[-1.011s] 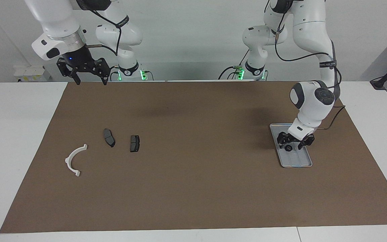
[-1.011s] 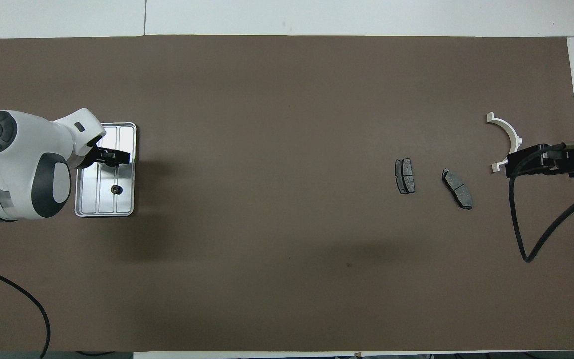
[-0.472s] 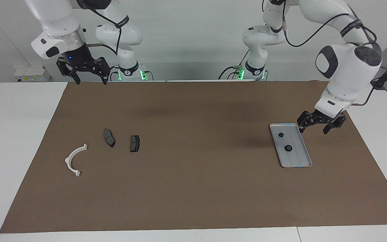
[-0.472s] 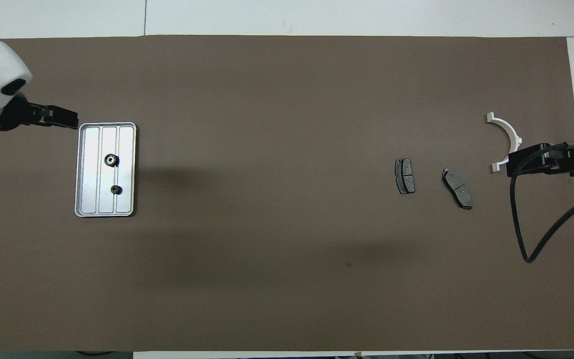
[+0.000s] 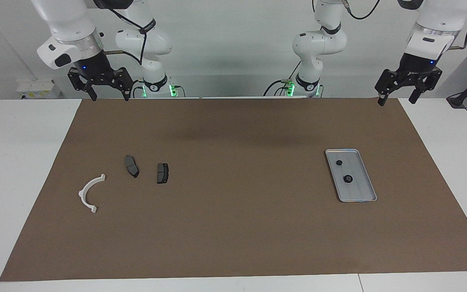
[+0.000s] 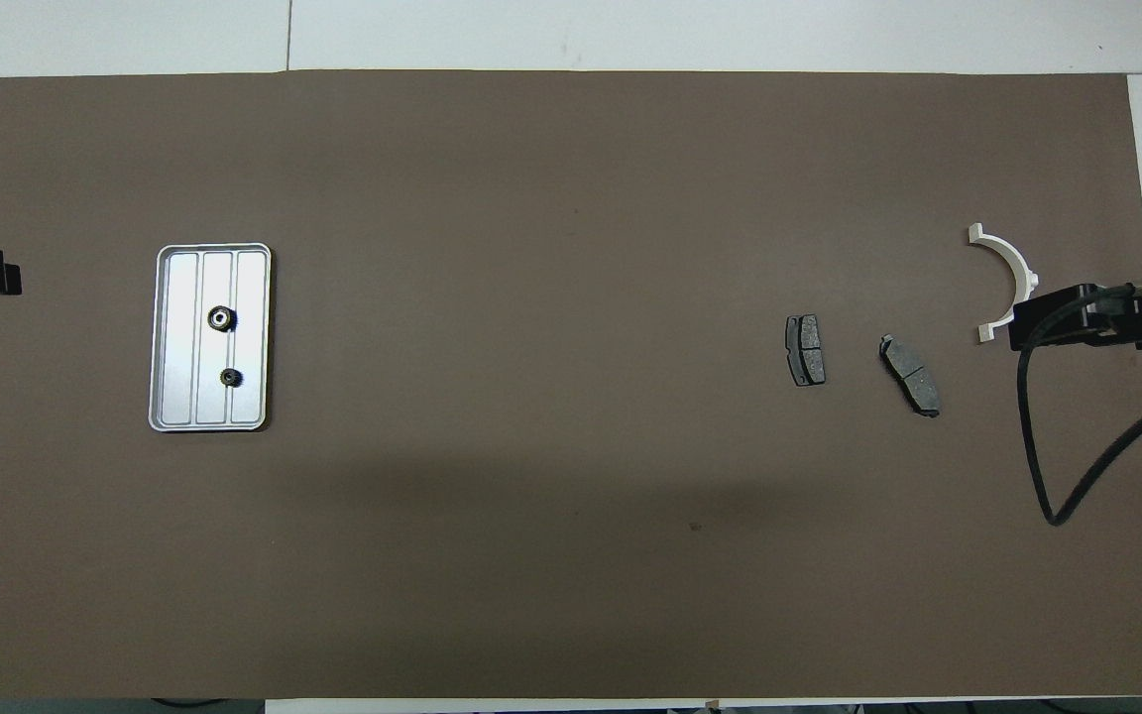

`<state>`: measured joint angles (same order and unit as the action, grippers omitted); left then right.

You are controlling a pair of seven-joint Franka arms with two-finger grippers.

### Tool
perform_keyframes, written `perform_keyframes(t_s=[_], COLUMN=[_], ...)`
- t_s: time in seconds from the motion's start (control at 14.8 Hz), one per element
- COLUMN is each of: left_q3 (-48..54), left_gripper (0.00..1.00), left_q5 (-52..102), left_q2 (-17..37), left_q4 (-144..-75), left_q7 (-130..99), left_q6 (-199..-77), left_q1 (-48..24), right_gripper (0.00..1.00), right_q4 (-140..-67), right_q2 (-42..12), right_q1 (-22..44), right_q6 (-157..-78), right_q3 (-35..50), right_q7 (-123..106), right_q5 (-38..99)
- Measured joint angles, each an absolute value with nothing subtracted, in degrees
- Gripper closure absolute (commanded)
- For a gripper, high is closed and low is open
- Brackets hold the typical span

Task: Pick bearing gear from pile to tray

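White walls back a white table (image 5: 22,162) covered by a wide brown mat (image 5: 237,227), with two white Franka arms mounted at the robots' edge.

Toward the left arm's end of the mat lies a flat silver metal tray (image 5: 362,194) with rounded corners, a low rim and lengthwise ribs. Two small black round parts rest in it, apart from each other. One is a bearing gear (image 5: 348,178) with a pale centre, near the tray's middle. The other is a smaller black gear (image 5: 339,162), nearer to the robots.

Toward the right arm's end lies the rest of the pile. Two dark grey brake pads sit near each other without touching: one brake pad (image 5: 162,172) toward the mat's middle, and a second brake pad (image 5: 131,166) beside it. A white semicircular plastic arc (image 5: 90,193) lies farther from the robots than the pads and closer to the mat's edge.

The left gripper (image 5: 395,99) hangs raised by the middle of the mat's end on the left arm's side, well apart from the tray, fingers spread and holding nothing. The right gripper (image 5: 109,96) hangs over the mat's other end, fingers also spread and empty.
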<state>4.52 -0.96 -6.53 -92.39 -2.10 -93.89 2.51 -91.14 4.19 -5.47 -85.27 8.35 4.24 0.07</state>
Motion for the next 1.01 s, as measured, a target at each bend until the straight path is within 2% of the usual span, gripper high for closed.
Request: perform_keyframes(t_s=[0.34, 1.01], left_q3=[4.9, 4.8], left_gripper=[0.0, 0.0], left_q5=[-0.9, -0.9], left_q2=[-9.8, -8.1], left_q4=[-102.8, -98.1], left_q7=[-2.9, -2.9], left_q6=[-96.6, -92.3], left_q1=[1.1, 1.0], right_gripper=[0.0, 0.0], right_q4=[-91.1, -91.1], right_q2=[4.5, 4.5], right_q1=[-5.4, -5.1], right_q6=[-85.3, -85.3], right_q3=[8.4, 8.5], right_q7=[4.2, 4.2], right_q5=[0.1, 0.2])
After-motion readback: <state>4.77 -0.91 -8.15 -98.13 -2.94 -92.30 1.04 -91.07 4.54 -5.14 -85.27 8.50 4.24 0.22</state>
